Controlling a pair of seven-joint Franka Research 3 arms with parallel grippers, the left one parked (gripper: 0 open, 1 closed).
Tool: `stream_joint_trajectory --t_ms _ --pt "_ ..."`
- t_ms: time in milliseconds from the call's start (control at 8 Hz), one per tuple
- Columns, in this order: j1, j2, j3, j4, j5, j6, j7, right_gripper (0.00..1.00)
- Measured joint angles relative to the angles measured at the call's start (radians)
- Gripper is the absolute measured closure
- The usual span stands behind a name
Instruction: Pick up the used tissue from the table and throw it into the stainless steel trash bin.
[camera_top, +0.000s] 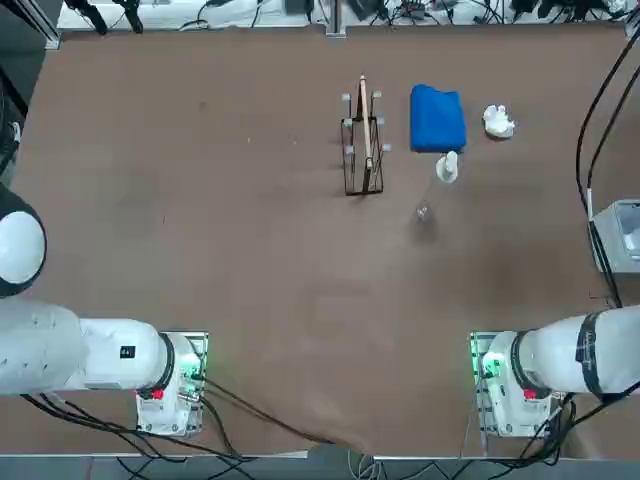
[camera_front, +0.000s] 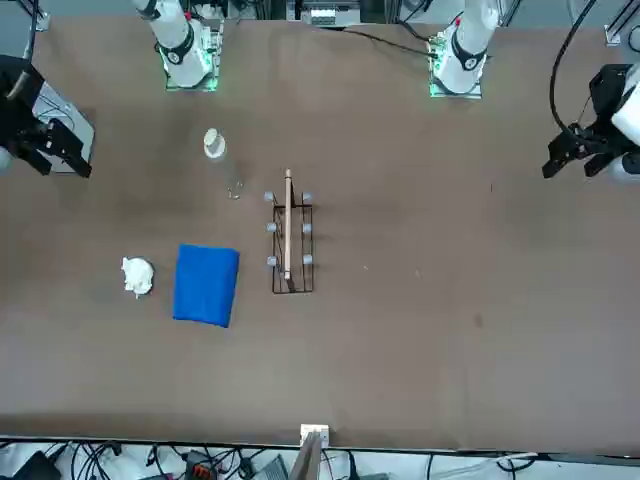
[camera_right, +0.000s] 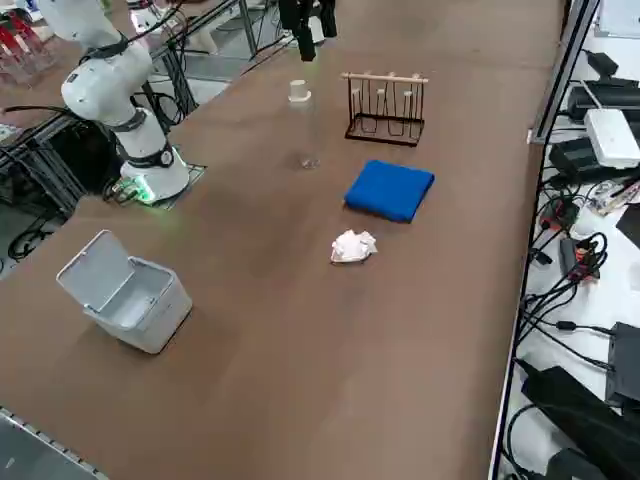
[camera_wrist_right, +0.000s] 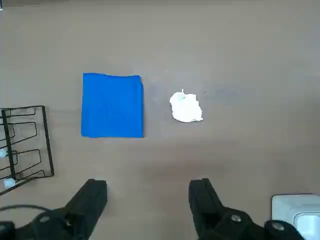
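The used tissue (camera_top: 498, 121), a small crumpled white wad, lies on the brown table (camera_top: 250, 260) at the far right, just right of a folded blue cloth (camera_top: 437, 118). It also shows as the tissue (camera_right: 353, 246) in the side view and the tissue (camera_wrist_right: 186, 107) in the wrist view. The stainless steel trash bin (camera_right: 130, 295) stands at the table's right edge with its lid up; the top view cuts off most of the bin (camera_top: 622, 232). My right gripper (camera_wrist_right: 148, 185) hangs open and empty, well above the table near the bin, short of the tissue. In the front view the gripper (camera_front: 58, 150) overlaps the bin (camera_front: 66, 122).
A black wire rack (camera_top: 362, 145) with a wooden bar along its top stands left of the blue cloth. A small clear bottle with a white cap (camera_top: 447, 167) stands just in front of the cloth. Cables (camera_top: 598, 100) hang along the right edge near the bin.
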Motion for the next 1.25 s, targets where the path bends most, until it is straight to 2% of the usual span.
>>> stream_joint_trajectory --t_ms 375,625,875,1250 --pt "0.000 0.003 0.000 0.003 -0.001 -0.015 -0.004 0.00" --pt "-0.003 0.042 -0.005 -0.009 -0.022 -0.007 -0.004 0.00" --pt "-0.008 0.129 -0.015 -0.065 -0.051 0.111 -0.013 0.00" --pt "-0.031 0.283 -0.018 -0.169 -0.056 0.362 -0.089 0.00"
